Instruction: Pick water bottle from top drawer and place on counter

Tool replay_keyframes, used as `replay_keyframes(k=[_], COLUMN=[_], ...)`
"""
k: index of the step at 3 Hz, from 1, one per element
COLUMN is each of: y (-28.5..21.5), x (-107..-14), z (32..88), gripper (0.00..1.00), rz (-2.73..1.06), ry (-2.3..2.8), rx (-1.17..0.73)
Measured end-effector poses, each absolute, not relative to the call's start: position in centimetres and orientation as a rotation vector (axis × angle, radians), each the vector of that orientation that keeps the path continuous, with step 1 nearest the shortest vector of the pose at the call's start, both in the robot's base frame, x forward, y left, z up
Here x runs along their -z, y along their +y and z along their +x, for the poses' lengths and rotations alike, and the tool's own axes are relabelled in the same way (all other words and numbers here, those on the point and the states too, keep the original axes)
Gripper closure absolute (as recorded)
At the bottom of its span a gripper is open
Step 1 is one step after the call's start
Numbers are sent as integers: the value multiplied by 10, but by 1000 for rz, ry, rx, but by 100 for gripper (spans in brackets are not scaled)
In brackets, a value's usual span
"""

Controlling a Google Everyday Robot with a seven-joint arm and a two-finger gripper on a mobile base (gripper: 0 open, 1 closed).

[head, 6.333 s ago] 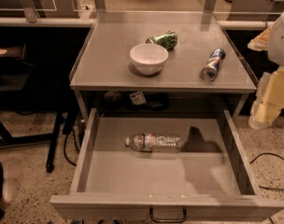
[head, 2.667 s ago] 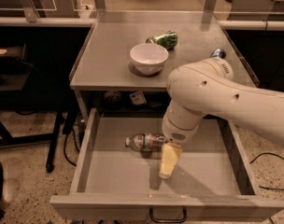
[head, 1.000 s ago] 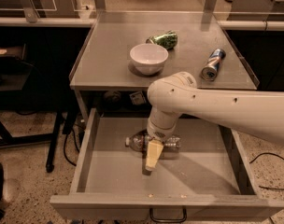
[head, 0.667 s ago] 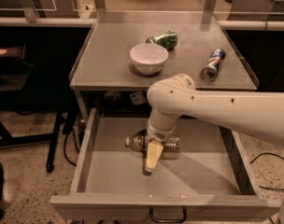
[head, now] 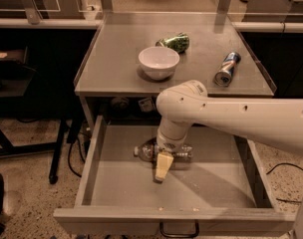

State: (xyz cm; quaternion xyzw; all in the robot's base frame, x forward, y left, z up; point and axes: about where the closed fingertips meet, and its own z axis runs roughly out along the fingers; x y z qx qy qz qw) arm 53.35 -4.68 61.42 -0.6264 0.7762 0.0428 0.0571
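Observation:
The water bottle (head: 144, 152) lies on its side on the flat bottom of the open top drawer (head: 116, 185), cap to the left, near the drawer's back middle. My gripper (head: 164, 159) hangs down from the white arm (head: 226, 116) right over the bottle's middle and hides that part; its cream tip shows in front of the bottle. The bottle rests on the drawer floor. The grey counter (head: 116, 59) lies above and behind the drawer.
On the counter stand a white bowl (head: 158, 61), a crumpled green can (head: 175, 42) behind it and a blue-silver can (head: 227, 68) lying at the right. The drawer's dark wire handle (head: 179, 230) is at the front. Cables lie on the floor at the left.
The arm came in from the right, went down into the drawer and shifted left onto the bottle. Over the last second it has hardly moved; the bottle lies where it was.

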Motion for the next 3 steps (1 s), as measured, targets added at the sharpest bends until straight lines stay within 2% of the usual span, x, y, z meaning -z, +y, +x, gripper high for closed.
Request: replay_keyframes(k=[3], y=[-47], x=[-614], z=[533], gripper=[88], rz=[-1899], ry=[2354], rx=[-130])
